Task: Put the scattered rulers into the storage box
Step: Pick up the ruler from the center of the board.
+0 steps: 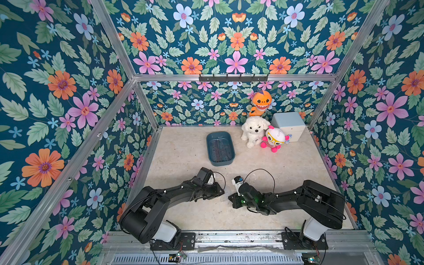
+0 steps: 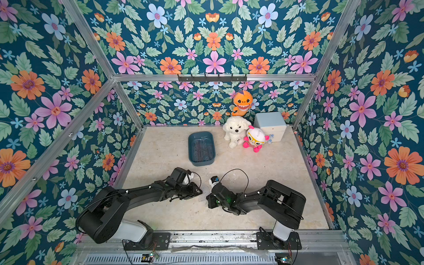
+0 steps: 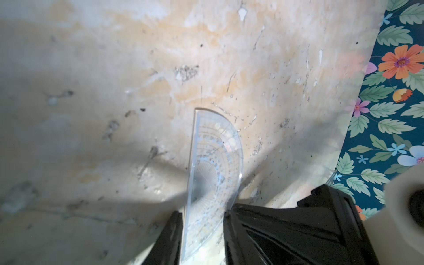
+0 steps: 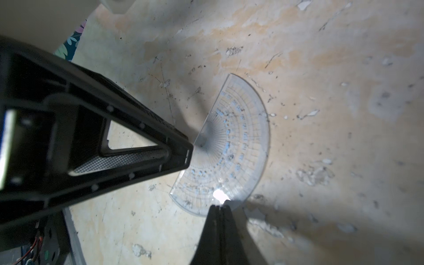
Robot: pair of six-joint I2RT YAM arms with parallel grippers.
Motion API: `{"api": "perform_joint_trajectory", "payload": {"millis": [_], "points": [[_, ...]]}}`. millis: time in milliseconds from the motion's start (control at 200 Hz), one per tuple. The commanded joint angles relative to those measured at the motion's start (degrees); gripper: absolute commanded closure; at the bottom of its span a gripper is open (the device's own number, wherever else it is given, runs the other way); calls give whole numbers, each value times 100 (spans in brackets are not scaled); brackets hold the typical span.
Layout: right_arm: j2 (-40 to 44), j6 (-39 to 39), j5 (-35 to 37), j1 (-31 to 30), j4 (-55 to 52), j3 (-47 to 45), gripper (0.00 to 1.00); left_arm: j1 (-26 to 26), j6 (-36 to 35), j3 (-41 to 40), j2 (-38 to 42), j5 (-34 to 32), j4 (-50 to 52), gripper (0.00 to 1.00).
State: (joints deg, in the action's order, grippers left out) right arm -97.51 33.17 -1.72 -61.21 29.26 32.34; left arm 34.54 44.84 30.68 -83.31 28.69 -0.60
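Scuffed beige tabletop (image 3: 96,75) under clear protractor (image 3: 215,160)

Overhead stereo; wrist close-ups of protractor (image 3: 215,160)

Matte black jointed arms (image 1: 172,195), white cylindrical bases (image 1: 166,230), thin black looping cables (image 1: 259,169), green lights (image 1: 243,202), triangular end effector fingers (image 4: 128,146), pale screws (image 4: 141,125).

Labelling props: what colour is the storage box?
Pale blue and white storage box, clearest in a top view.
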Motion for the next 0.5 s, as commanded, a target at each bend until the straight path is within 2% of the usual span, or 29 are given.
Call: {"api": "perform_joint_trajectory", "payload": {"millis": [0,195,495], "points": [[-29,32,-19,11,-342,-61,100,0,-10,-18,-60,-179,218,63],[431,-107,31,12,-569,121,100,0,13,-88,102,-310,315,63],[-42,-170,-118,27,-462,390,100,-1,16,-84,87,-337,315,63]]}}
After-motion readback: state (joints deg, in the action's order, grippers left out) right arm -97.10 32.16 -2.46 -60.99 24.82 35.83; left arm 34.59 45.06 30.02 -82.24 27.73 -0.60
